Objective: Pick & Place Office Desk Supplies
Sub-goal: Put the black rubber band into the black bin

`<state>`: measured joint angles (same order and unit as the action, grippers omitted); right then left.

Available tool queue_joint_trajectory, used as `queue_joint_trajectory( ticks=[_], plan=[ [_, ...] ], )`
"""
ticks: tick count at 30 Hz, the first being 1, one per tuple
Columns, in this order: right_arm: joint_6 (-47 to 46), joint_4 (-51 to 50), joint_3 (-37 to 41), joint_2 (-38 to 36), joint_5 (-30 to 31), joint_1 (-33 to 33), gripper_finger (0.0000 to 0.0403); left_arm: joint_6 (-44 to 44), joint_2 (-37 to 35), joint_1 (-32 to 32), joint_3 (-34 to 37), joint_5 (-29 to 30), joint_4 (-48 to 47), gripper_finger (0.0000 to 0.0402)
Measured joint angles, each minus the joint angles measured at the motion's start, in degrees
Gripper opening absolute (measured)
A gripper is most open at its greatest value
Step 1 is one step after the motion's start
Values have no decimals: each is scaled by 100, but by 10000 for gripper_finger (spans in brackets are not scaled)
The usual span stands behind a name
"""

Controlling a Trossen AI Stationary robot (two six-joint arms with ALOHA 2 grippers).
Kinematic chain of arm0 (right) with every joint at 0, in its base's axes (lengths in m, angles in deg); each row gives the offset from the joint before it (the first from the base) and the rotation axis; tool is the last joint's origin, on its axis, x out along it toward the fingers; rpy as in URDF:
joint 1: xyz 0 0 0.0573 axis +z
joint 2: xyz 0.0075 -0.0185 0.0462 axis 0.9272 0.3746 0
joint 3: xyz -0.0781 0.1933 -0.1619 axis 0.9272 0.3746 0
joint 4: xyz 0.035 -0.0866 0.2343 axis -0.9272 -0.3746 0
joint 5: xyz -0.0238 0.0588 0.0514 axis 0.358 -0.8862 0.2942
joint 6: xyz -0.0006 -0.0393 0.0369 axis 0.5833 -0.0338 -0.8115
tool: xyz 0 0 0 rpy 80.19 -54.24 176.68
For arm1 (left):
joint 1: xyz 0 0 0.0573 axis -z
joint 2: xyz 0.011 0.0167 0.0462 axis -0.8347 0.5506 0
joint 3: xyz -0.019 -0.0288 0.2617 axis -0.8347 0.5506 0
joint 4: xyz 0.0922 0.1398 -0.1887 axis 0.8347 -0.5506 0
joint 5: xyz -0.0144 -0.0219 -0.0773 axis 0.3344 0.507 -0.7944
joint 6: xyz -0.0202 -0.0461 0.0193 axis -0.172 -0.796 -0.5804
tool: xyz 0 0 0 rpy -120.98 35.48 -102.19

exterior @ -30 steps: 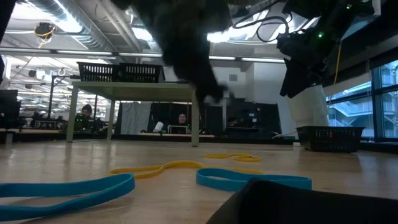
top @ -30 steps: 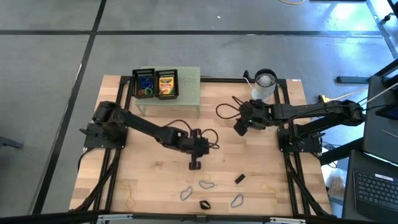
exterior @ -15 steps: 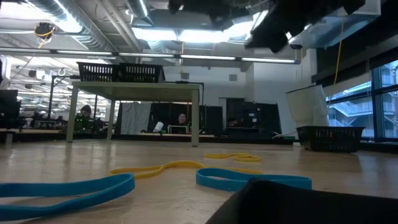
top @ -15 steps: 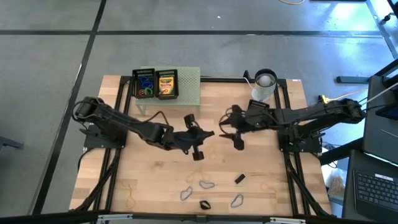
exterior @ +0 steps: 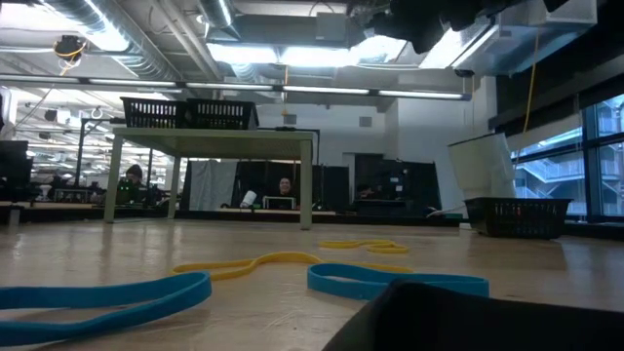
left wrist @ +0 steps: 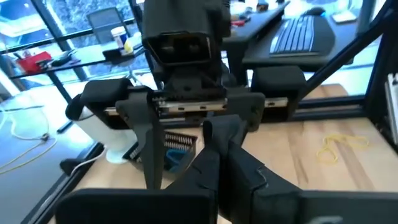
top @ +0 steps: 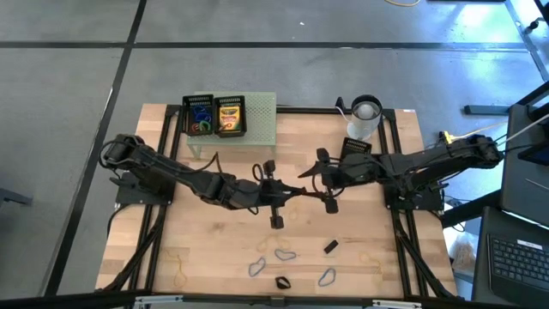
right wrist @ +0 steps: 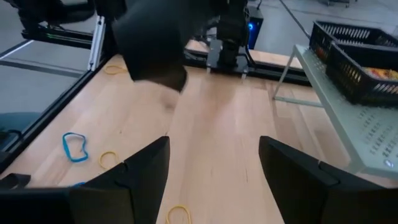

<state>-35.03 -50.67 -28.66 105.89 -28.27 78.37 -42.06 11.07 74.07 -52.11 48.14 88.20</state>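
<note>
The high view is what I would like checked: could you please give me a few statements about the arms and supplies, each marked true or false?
1. Both grippers meet over the middle of the table. True: left gripper and right gripper are close together.
2. The white cup lies tipped at the front edge. False: it stands at the back right.
3. The right gripper is open. True.
4. The crayon box lies on the bare wood. False: it sits in a black basket on the green stand.

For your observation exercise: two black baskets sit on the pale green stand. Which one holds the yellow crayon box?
The basket nearer the white cup holds the crayon box; the other basket, at the stand's outer end, holds coloured loops instead.
</note>
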Motion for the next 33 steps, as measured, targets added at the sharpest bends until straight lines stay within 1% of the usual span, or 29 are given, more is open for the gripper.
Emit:
queue_joint_trajectory(
  ticks=[4, 9, 12, 17, 27, 33],
  plan=[
    [24, 167, 0, 0, 0, 56, 249, 1, 132, -105, 0, -254, 229, 6],
    [35, 239, 0, 0, -2, 90, 249, 2, 281, -213, 4, -350, 330, 6],
    [35, 240, 0, 0, -3, 89, 249, 97, 288, -247, 4, -263, 406, 6],
    [33, 239, 0, 0, -22, 88, 249, 165, 288, -289, 4, 108, 430, 6],
    [11, 239, 0, 0, -19, 90, 248, 168, 288, -314, 4, 129, 390, 6],
    [-1, 243, 0, 0, -17, 90, 222, 108, 288, -338, 4, 134, 267, 6]
  ],
)
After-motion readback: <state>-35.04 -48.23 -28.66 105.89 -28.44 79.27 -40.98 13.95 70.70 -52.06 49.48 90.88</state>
